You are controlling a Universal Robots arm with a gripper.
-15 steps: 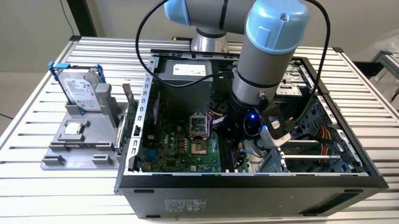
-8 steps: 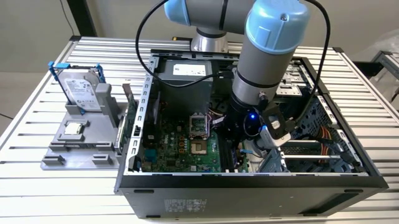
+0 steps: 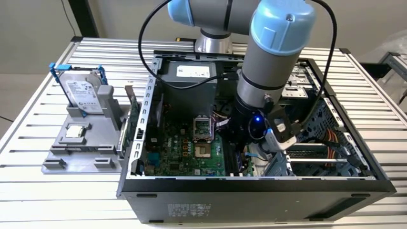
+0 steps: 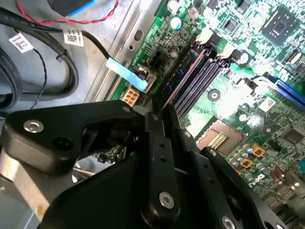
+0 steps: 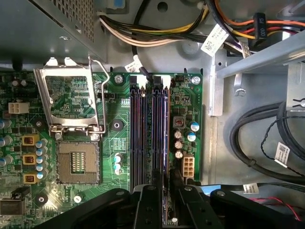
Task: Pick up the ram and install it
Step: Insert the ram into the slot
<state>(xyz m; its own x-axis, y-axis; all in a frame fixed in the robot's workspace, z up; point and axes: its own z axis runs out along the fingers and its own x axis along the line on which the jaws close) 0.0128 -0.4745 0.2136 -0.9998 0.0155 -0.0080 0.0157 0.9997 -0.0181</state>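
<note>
I have the hand [image 4: 155,112] open around the ram [image 4: 177,83], which stands (edge-on) over the motherboard's memory slots [image 5: 148,129]; next needs straight-down pressure.

an open computer case [image 3: 254,183] lies on a slatted metal table [image 3: 38,191]; its green motherboard [image 3: 181,148] carries an empty processor socket [image 5: 76,162] with the retention frame [image 5: 71,100] raised; bundled cables [image 5: 157,28] run above; a grey holder [image 3: 79,150] on the exterior view's left props a silver hard drive [image 3: 83,93] upright, a small square chip [image 3: 76,132] just below it
</note>
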